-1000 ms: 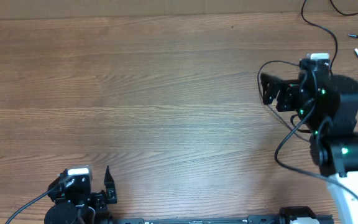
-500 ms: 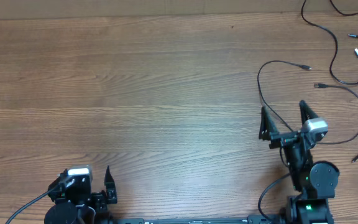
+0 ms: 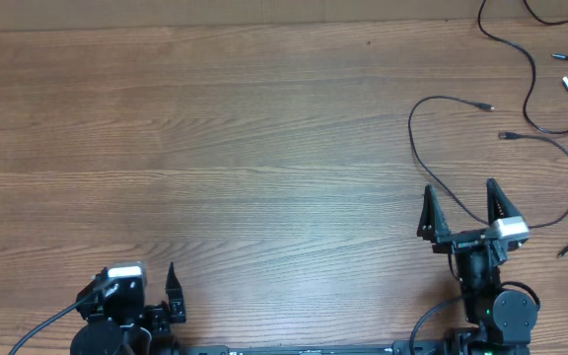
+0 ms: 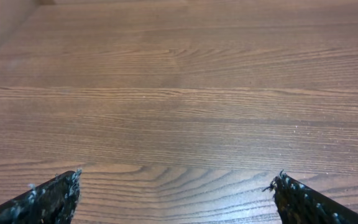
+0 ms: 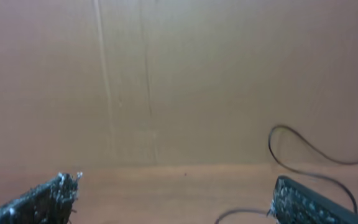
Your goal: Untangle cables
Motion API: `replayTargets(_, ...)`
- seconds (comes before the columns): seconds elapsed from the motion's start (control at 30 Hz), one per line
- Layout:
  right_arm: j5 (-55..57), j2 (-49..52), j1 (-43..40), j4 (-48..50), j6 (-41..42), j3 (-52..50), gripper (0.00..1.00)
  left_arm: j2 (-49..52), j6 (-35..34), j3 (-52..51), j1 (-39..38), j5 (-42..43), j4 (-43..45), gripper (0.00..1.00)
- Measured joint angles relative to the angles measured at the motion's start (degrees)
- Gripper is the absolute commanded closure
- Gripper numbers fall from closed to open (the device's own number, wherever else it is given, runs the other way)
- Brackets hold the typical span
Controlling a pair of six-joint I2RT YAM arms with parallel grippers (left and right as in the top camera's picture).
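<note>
Since a second ago, the right arm has pulled back from the far right of the desk to its base at the near edge, uncovering cord it had hidden. It now sits folded close over that base, with the right tool (image 3: 460, 189) pointing away from it, its two black fingers spread wide and grasping nothing. Its wrist view looks at a plain brown back wall (image 5: 166, 81), so the tool is tipped upward.

The left arm is tucked at the near left edge. The left tool (image 4: 176, 185) is also released, its jaws wide over bare brown wood-grain desk (image 3: 215, 148).

Several thin black cables with small plug ends (image 3: 410, 133) lie loose across the far right corner. From overhead, one long loop runs down between the right tool's fingers; whether it touches them I cannot tell.
</note>
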Motion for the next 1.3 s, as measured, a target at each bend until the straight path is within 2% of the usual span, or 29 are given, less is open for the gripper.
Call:
replayTargets(0.27,0.59,-3.93,-0.04,-7.34,-0.02,0.00,0.00,0.00,0.00,0.00,0.00,0.00,0.02,0.01)
replayTargets(0.47,1.14,-4.02,-0.02,-17.62,0.00,0.00,0.00,0.00,0.00,0.00,0.00,-0.02,0.02,0.00)
replayTargets(1.3,1.42,-4.02,-0.04,-17.75,0.02,0.00,0.00,0.00,0.00,0.00,0.00,0.00,0.02,0.00)
